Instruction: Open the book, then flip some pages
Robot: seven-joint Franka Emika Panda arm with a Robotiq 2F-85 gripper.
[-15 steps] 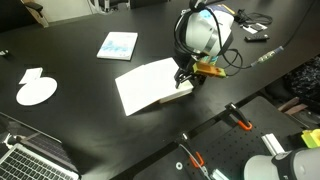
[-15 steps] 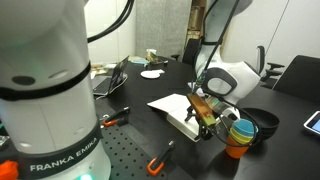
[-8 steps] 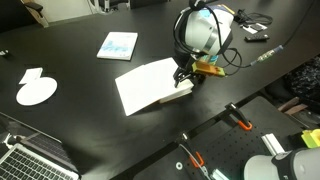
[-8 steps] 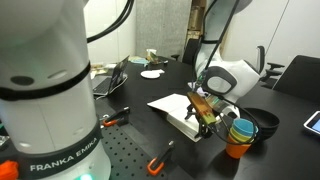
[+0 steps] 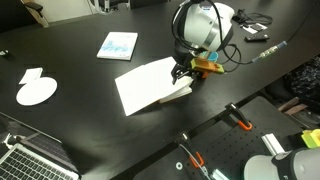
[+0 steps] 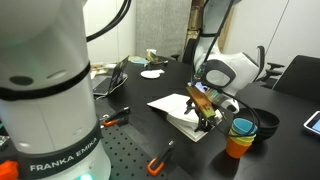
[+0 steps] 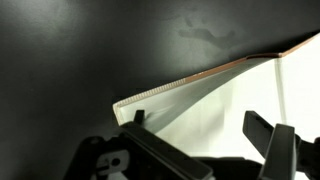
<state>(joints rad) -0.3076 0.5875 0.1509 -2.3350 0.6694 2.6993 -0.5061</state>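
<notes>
The book lies open on the black table, showing a wide spread of white pages. My gripper hangs over the book's edge nearest the arm, also seen in an exterior view. In the wrist view the pages fill the space between my two fingers, with the page block's edge and a thin brown-orange cover line along the top. The gripper is open, with its fingers wide apart above the white paper. I cannot tell if a fingertip touches the page.
A light-blue-and-white booklet lies behind the book, a white round paper piece at far left, a laptop at the front corner. Stacked coloured cups and a dark bowl stand close to the gripper. Orange-handled tools lie on the breadboard.
The gripper and wrist have shifted slightly up and away from the cups, along the book's edge. The book's pages by the gripper have lifted and curled up.
</notes>
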